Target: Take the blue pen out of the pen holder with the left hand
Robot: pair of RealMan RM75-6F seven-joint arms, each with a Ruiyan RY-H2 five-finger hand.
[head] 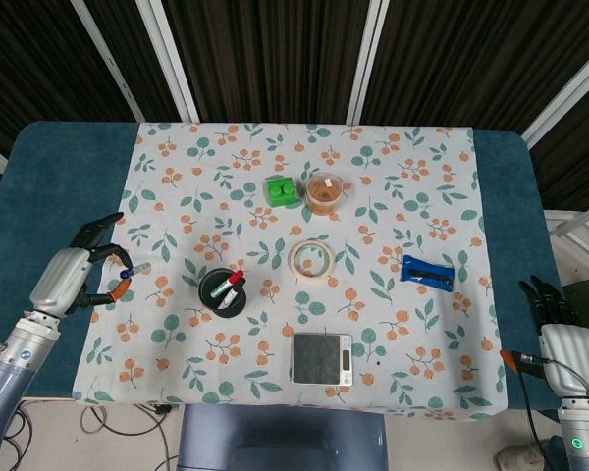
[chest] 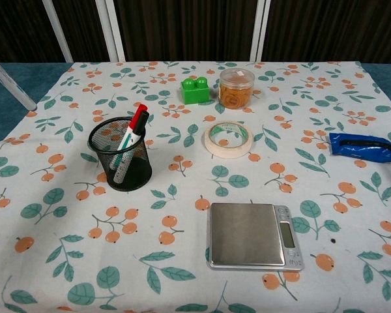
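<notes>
— Where is the left hand (head: pixel 71 277) sitting?
— It is hovering over the table's (head: pixel 39 186) left edge, pinching the blue pen (head: pixel 133 269), well apart from the pen holder (head: pixel 222 290).
— The right hand (head: pixel 563 339)?
— It is hanging beside the table, fingers straight, holding nothing.

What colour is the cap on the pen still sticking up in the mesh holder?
Red, on the pen in the black mesh holder; clearest in the chest view.

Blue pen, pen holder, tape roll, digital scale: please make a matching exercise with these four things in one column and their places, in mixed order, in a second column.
Things:
1. blue pen
2. pen holder
3. tape roll
4. digital scale

Places:
A. near the front edge of the cloth
B. in the left hand, over the cloth's left edge
C. middle of the cloth
D. on the cloth, with red and black pens inside

Pairs: 1-B, 2-D, 3-C, 4-A
</notes>
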